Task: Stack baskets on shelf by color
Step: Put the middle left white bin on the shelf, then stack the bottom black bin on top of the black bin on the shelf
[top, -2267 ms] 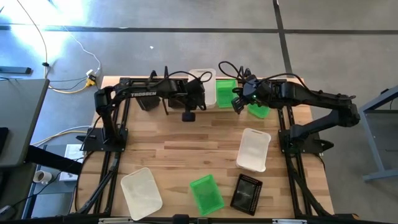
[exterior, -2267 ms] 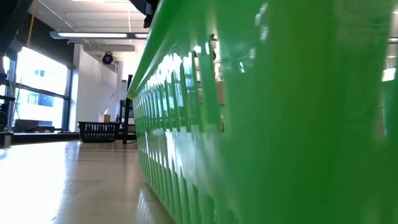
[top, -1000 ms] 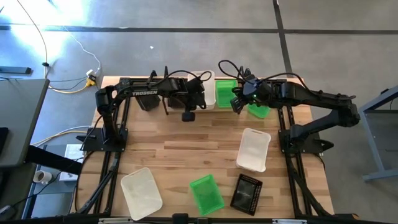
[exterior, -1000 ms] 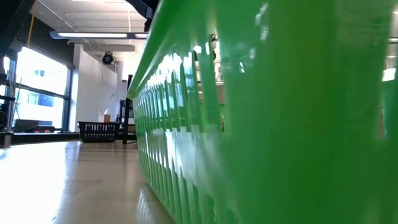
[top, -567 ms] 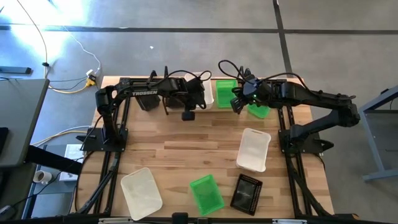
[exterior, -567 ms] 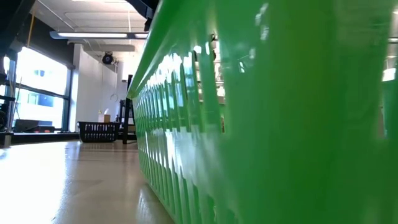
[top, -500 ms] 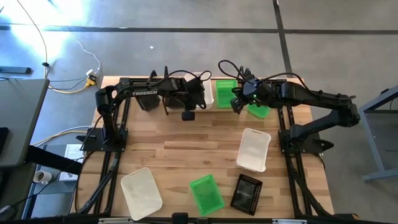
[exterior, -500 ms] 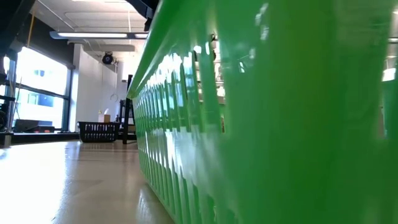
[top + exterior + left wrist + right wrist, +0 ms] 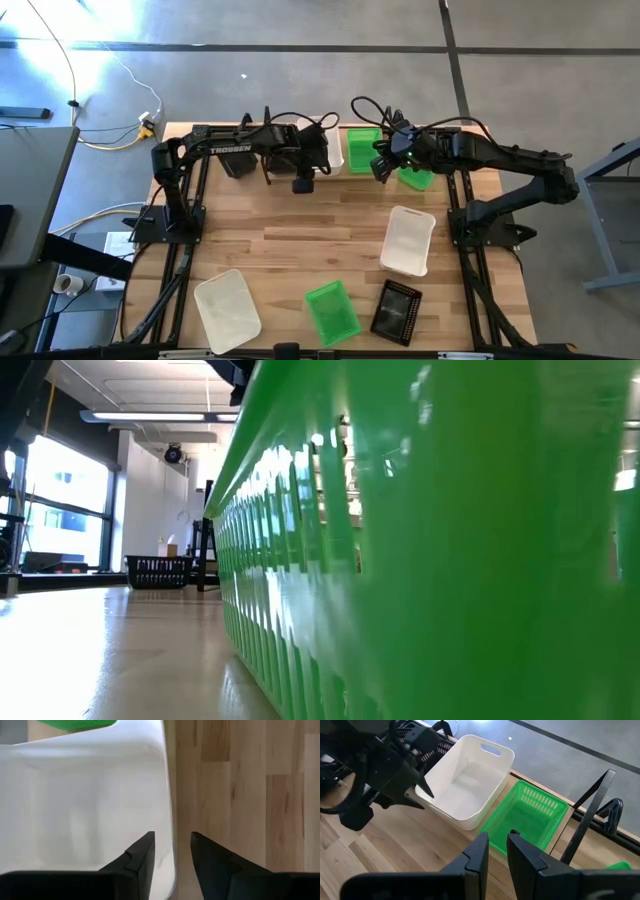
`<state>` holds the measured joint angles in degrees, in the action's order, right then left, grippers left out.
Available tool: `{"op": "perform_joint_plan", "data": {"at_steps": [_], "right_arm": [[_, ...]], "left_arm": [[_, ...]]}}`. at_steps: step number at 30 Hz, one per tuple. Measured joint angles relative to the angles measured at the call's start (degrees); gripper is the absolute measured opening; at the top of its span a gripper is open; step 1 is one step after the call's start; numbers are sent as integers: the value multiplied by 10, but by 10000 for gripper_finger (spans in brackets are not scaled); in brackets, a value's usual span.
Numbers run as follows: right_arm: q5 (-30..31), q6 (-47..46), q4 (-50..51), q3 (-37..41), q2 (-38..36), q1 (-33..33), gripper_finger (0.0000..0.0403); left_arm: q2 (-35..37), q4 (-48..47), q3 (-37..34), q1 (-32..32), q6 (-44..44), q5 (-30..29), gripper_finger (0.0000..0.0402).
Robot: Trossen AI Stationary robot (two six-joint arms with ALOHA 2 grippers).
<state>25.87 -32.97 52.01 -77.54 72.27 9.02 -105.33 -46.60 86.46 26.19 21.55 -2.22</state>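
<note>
Table [image 9: 300, 225]: light wooden planks.
Floor [image 9: 300, 80]: grey concrete, dark seams.
Cable [image 9: 70, 60]: white, trailing across floor to yellow plug [image 9: 147, 125].
Window [image 9: 60, 510]: bright, far left of room.

Grey concrete floor [image 9: 300, 60], bright windows [image 9: 60, 500], ceiling strip light [image 9: 150, 417], grey side table [image 9: 30, 190]

The left end effector [image 9: 172, 851] has let go; its fingers [image 9: 141, 854], pinched together a second ago, now stand parted astride the near wall of the white basket [image 9: 80, 805] on the shelf; that basket sits slightly further left in the high view than before.
</note>
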Motion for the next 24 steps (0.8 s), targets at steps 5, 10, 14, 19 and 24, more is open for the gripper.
{"op": "perform_joint_plan", "data": {"at_steps": [5,10,14,19,24], "right_arm": [[0,0,0,0,0,0,58],[-3,-6,0,0,0,0,58],[-33,-20,0,0,0,-1,58],[-58,-43,0,0,0,-11,58],[-76,-64,8,0,0,-34,58]], "left_arm": [[32,2,0,-1,-6,-2,119],[74,-6,0,-4,-39,-10,119],[120,-21,0,-11,-65,-11,119],[182,-32,0,-27,-97,-10,119],[236,-67,-2,-39,-137,-10,119]]}}
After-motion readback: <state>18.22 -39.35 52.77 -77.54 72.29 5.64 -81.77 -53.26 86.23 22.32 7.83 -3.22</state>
